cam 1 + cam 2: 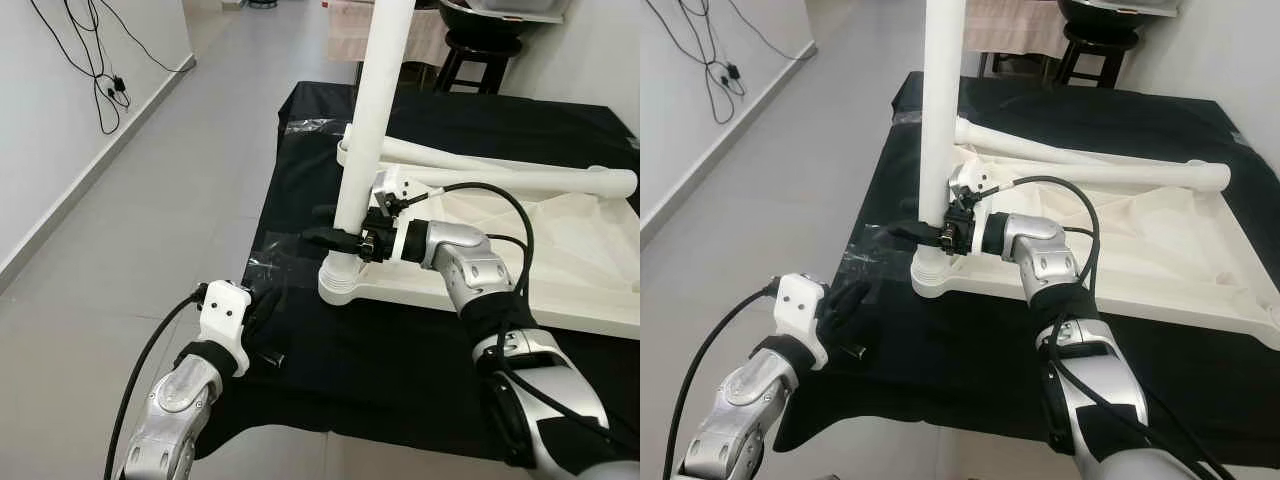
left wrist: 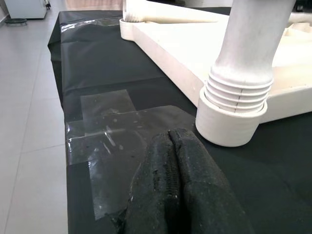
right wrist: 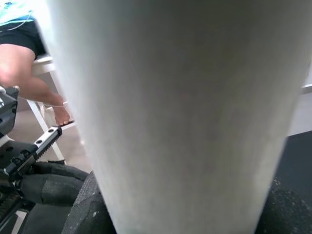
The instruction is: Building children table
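A white plastic tabletop (image 1: 560,260) lies upside down on a black-covered table (image 1: 330,350). One white leg (image 1: 365,130) stands upright in the near-left corner socket (image 2: 229,114). My right gripper (image 1: 335,225) is shut around this leg just above the socket, black fingers on both sides. Two more white legs (image 1: 520,170) lie loose across the tabletop. My left gripper (image 1: 262,318) hovers over the black cover near the table's front-left corner, short of the socket, fingers (image 2: 175,185) pressed together with nothing held.
Clear tape patches (image 2: 112,131) hold the black cover at the table's left edge. Grey tiled floor (image 1: 150,220) stretches to the left, with cables (image 1: 100,70) on the white wall. A dark stool (image 1: 475,55) stands behind the table. A person's legs (image 3: 29,78) are visible in the right wrist view.
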Available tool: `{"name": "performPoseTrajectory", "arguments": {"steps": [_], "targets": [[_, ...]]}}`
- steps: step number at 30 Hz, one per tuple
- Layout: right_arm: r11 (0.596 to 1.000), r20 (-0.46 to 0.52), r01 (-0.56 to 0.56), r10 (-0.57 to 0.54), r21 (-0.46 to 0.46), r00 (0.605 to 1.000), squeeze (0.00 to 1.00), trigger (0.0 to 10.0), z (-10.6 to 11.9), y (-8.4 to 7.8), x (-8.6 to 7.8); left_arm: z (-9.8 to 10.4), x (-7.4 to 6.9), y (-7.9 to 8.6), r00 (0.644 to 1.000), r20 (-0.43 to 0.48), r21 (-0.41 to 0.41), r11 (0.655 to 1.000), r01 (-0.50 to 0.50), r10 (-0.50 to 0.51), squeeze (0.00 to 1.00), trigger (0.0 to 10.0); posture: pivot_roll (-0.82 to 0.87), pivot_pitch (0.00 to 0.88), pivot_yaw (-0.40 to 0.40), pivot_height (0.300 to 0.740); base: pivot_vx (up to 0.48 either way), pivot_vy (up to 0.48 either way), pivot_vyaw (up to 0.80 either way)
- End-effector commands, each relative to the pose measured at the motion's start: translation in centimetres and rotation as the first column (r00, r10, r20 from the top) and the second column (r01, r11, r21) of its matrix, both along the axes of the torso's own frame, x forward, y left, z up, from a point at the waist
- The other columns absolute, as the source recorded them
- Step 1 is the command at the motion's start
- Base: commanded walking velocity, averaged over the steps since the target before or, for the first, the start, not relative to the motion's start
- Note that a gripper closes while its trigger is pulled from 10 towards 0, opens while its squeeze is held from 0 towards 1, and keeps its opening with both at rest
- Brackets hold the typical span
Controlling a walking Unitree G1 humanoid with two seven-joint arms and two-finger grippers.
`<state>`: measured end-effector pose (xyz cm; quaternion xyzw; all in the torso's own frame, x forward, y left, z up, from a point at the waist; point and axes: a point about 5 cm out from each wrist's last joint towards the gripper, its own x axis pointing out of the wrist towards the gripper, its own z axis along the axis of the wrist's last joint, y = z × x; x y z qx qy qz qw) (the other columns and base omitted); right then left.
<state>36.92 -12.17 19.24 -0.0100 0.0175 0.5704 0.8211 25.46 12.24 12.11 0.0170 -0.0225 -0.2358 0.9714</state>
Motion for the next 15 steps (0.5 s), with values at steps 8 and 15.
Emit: {"name": "performPoseTrajectory", "arguments": {"steps": [8, 15], "targets": [[0.974, -0.017, 0.225, -0.225, -0.043, 0.974, 0.00, 0.0, -2.7, -1.2, -0.4, -0.3, -0.4, 0.1, 1.000, -0.013, 0.001, 1.000, 0.000, 0.000, 0.00, 10.0, 0.11, 0.087, -0.085, 0.740, 0.000, 0.000, 0.00], [0.595, 0.042, 0.792, -0.795, -0.140, 0.605, 0.00, 0.0, -6.0, 1.3, -6.3, -0.1, -0.3, 0.8, 1.000, -0.016, 0.017, 1.000, 0.004, -0.003, 0.00, 10.0, 0.08, 0.103, -0.041, 0.740, 0.000, 0.000, 0.00]]}}
